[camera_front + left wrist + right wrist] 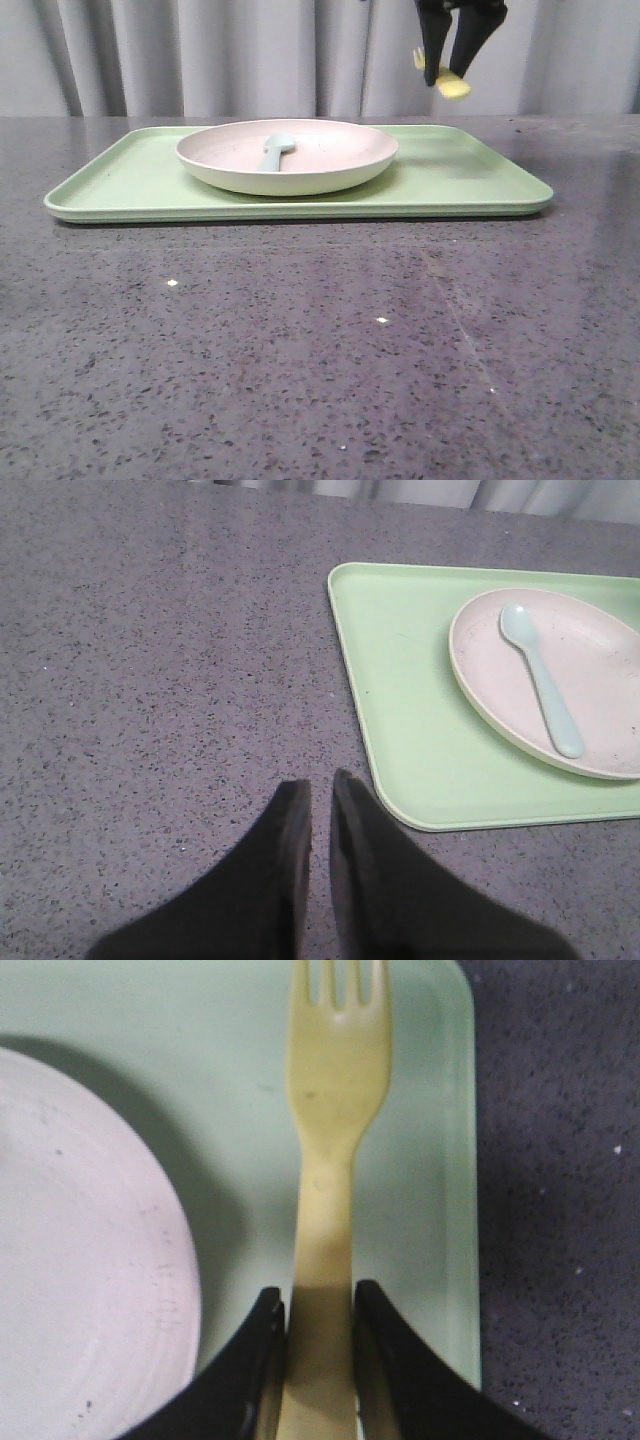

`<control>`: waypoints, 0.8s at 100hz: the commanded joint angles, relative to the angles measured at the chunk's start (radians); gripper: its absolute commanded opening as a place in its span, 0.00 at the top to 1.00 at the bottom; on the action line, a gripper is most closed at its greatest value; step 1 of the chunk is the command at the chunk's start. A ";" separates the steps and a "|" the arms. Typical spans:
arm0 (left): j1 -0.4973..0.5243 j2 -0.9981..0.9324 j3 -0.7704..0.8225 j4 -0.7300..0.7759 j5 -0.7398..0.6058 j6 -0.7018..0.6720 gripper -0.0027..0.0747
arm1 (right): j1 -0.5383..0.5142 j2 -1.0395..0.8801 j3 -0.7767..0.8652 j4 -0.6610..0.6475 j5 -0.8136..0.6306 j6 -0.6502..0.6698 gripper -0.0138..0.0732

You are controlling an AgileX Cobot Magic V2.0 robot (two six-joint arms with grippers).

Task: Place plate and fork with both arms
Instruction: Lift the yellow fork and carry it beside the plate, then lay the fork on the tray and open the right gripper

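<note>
The pale pinkish-cream plate (300, 160) sits on the light-green tray (470, 180) with a pale blue-green spoon (275, 150) lying in it. My right gripper (452, 72) hangs high above the tray's right part, shut on the yellow fork (452, 86). In the right wrist view the fork (335, 1130) is clamped by its handle between the fingers (385, 1350), tines pointing away, over the tray beside the plate (80, 1260). My left gripper (320, 790) is shut and empty above the bare table, left of the tray (400, 710); it is out of the front view.
The grey speckled table (320, 350) stretches in front of the tray. Grey curtains (200, 50) hang behind the table. The tray's right part beside the plate is bare green surface.
</note>
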 commanded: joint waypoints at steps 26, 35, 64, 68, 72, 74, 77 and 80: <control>0.001 -0.004 -0.027 -0.024 -0.066 -0.002 0.90 | -0.008 -0.040 0.092 -0.020 0.093 -0.007 0.76; 0.001 -0.004 -0.027 -0.024 -0.066 -0.002 0.90 | -0.008 -0.037 0.092 -0.020 0.091 -0.007 0.76; 0.001 -0.004 -0.027 -0.024 -0.066 -0.002 0.90 | -0.008 -0.037 0.092 -0.012 0.088 -0.007 0.57; 0.001 -0.004 -0.027 -0.024 -0.066 -0.002 0.90 | -0.008 -0.037 0.092 -0.012 0.088 -0.007 0.56; 0.001 -0.004 -0.027 -0.024 -0.066 -0.002 0.90 | -0.008 -0.037 0.092 -0.012 0.088 -0.007 0.56; 0.001 -0.004 -0.027 -0.024 -0.066 -0.002 0.90 | -0.008 -0.037 0.092 -0.012 0.089 -0.007 0.56; 0.001 -0.004 -0.027 -0.024 -0.066 -0.002 0.90 | -0.008 -0.037 0.092 -0.012 0.090 -0.007 0.56; 0.001 -0.004 -0.027 -0.024 -0.066 -0.002 0.90 | -0.008 -0.037 0.092 -0.012 0.092 -0.007 0.56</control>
